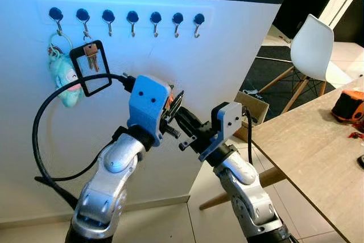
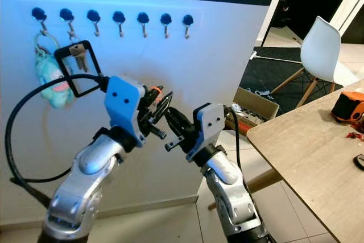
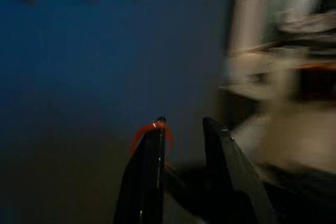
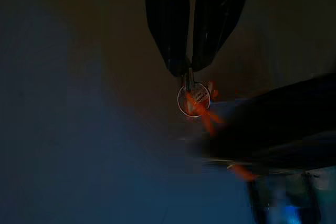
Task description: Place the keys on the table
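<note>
My two grippers meet in front of the white wall. The keys (image 4: pixel 194 99), a metal ring with an orange tag, hang from the tips of my right gripper (image 4: pixel 188 69), which is shut on the ring. My left gripper (image 3: pixel 184 121) is right against it, fingers apart, with an orange loop (image 3: pixel 152 129) lying over one finger. In the head views the left gripper (image 1: pixel 175 105) and right gripper (image 1: pixel 182 120) touch tip to tip, with a bit of orange (image 2: pixel 152 90) between them. The wooden table (image 1: pixel 318 152) stands to the right, apart from both grippers.
A row of hooks (image 1: pixel 132 17) runs along the wall; another set of keys (image 1: pixel 91 55) and a turquoise plush (image 1: pixel 63 78) hang at its left end. A white chair (image 1: pixel 311 49) and a cardboard box (image 1: pixel 254 109) stand behind the table. An orange-black object (image 1: pixel 348 105) lies on the table.
</note>
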Available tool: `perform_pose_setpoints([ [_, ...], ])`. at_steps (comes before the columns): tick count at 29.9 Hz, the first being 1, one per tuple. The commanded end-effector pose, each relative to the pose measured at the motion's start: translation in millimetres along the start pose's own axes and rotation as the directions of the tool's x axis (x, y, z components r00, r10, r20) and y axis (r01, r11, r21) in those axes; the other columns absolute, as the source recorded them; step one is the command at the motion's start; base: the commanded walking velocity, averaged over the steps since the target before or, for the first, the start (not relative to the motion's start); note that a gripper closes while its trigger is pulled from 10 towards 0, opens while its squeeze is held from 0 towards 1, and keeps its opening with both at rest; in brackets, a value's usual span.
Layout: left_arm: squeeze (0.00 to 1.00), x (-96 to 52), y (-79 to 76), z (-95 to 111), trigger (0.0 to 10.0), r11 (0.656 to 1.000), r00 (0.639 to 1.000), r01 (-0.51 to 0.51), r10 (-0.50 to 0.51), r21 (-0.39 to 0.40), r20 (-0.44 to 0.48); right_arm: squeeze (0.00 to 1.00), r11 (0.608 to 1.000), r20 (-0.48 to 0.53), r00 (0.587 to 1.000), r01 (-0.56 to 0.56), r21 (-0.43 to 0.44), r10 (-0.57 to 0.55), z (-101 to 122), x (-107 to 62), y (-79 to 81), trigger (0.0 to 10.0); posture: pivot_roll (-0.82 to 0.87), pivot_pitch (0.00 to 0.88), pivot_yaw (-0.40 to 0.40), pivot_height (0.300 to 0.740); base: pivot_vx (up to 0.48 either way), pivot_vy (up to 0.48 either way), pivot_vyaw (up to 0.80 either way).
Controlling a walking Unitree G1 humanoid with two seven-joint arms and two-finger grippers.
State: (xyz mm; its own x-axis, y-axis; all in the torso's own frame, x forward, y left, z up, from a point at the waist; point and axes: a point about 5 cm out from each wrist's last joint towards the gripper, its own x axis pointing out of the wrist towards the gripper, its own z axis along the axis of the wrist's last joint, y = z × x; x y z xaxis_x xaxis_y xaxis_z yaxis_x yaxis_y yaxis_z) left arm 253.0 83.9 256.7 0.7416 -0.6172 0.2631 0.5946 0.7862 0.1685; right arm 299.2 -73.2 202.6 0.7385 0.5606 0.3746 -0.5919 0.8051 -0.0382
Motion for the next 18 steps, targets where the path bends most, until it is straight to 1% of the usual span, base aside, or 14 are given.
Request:
perform_pose_setpoints([
  [1,0.00,-9.9,-8.9,5.5,10.0,0.991,0.993,0.118,-0.117,-0.063,0.017,0.00,0.999,-0.019,0.998,0.053,-0.008,-0.053,-3.5,-3.7,-7.1,10.0,0.21,0.159,-0.085,0.740,0.000,0.000,0.00],
  [2,0.00,-15.2,-8.3,4.7,10.0,0.988,0.990,0.138,-0.138,-0.074,0.007,0.00,0.997,-0.021,0.997,0.080,-0.013,-0.080,-3.8,-4.9,-10.7,10.0,0.21,0.159,-0.084,0.740,0.000,0.000,0.00],
  [4,0.00,-18.9,-7.9,4.2,10.0,0.985,0.989,0.151,-0.151,-0.081,0.001,0.00,0.995,-0.022,0.995,0.099,-0.017,-0.099,-3.9,-5.9,-13.3,10.0,0.21,0.159,-0.084,0.740,0.000,0.000,0.00],
  [5,0.00,-24.8,-7.5,2.1,10.0,0.980,0.984,0.174,-0.177,-0.095,-0.018,0.00,0.990,-0.024,0.990,0.137,-0.027,-0.138,-3.9,-8.0,-18.3,10.0,0.21,0.162,-0.081,0.740,0.000,0.000,0.00],
  [6,0.00,-24.8,-7.5,2.1,10.0,0.980,0.984,0.174,-0.177,-0.095,-0.018,0.00,0.990,-0.024,0.990,0.137,-0.027,-0.138,-3.9,-8.0,-18.3,10.0,0.21,0.162,-0.081,0.740,0.000,0.000,0.00],
  [7,0.00,-33.5,-9.6,-3.5,10.0,0.971,0.971,0.223,-0.229,-0.086,-0.064,0.00,0.982,-0.023,0.982,0.188,-0.036,-0.188,-3.5,-10.9,-25.1,10.0,0.21,0.163,-0.079,0.740,0.000,0.000,0.00],
  [9,0.00,-46.9,-12.1,-14.4,10.0,0.958,0.948,0.275,-0.285,-0.083,-0.142,0.00,0.957,-0.001,0.959,0.283,-0.064,-0.283,0.9,-16.8,-38.6,10.0,0.21,0.166,-0.079,0.740,0.000,0.000,0.00],
  [10,0.00,-46.9,-12.1,-14.4,10.0,0.958,0.948,0.275,-0.285,-0.083,-0.142,0.00,0.957,-0.001,0.959,0.283,-0.064,-0.283,0.9,-16.8,-38.6,10.0,0.21,0.166,-0.079,0.740,0.000,0.000,0.00],
  [12,0.00,-47.7,-5.2,-17.8,10.0,0.971,0.959,0.226,-0.235,-0.074,-0.160,0.00,0.933,0.035,0.940,0.341,-0.118,-0.340,7.9,-21.7,-47.6,10.0,0.21,0.169,-0.076,0.740,0.000,0.000,0.00],
  [14,0.00,-44.1,4.7,-16.6,10.0,0.984,0.973,0.163,-0.172,-0.068,-0.153,0.00,0.878,0.077,0.900,0.436,-0.198,-0.429,15.4,-29.7,-57.2,10.0,0.21,0.169,-0.076,0.740,0.000,0.000,0.00],
  [15,0.00,-41.9,8.1,-16.5,10.0,0.988,0.978,0.138,-0.147,-0.066,-0.151,0.00,0.850,0.088,0.877,0.479,-0.218,-0.472,17.2,-33.9,-60.9,10.0,0.20,0.171,-0.079,0.740,0.000,0.000,0.00],
  [16,0.00,-39.0,11.6,-17.1,10.0,0.992,0.982,0.108,-0.116,-0.064,-0.149,0.00,0.804,0.098,0.839,0.541,-0.245,-0.535,18.3,-40.6,-65.9,10.0,0.20,0.171,-0.079,0.740,0.000,0.000,0.00],
  [17,0.00,-39.0,11.6,-17.1,10.0,0.992,0.982,0.108,-0.116,-0.064,-0.149,0.00,0.804,0.098,0.839,0.541,-0.245,-0.535,18.3,-40.6,-65.9,10.0,0.20,0.171,-0.079,0.740,0.000,0.000,0.00],
  [18,0.00,-37.7,12.6,-17.3,10.0,0.993,0.983,0.103,-0.111,-0.062,-0.147,0.00,0.772,0.101,0.813,0.577,-0.268,-0.573,17.9,-46.3,-69.5,10.0,0.20,0.171,-0.079,0.740,0.000,0.000,0.00],
])
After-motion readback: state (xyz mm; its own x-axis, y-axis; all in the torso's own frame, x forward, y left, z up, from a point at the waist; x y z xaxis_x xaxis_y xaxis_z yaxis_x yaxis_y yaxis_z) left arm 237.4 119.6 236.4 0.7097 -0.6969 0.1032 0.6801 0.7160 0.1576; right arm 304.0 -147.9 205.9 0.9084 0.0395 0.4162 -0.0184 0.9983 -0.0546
